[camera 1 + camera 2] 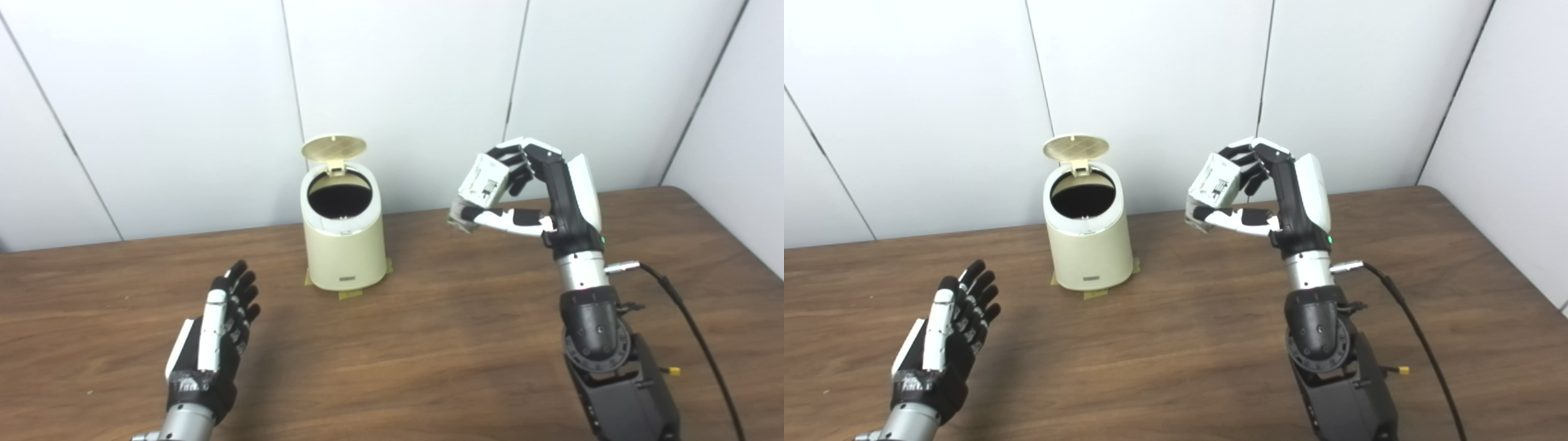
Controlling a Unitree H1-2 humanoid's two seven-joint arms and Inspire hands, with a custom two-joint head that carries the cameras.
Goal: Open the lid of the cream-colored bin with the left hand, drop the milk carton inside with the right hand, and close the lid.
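Gripping a white milk carton, right robot hand; left robot hand empty, fingers spread.

L robot hand low, fingers spread, holding nothing. R robot hand raised on upright forearm, fingers curled in a grasp.

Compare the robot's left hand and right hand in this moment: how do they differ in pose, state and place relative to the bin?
The left hand is open and holds nothing, while the right hand is shut on the milk carton. The left hand is low over the table, nearer the camera than the bin; the right hand is raised, level with the bin's open top, off to its right. Neither touches the bin.
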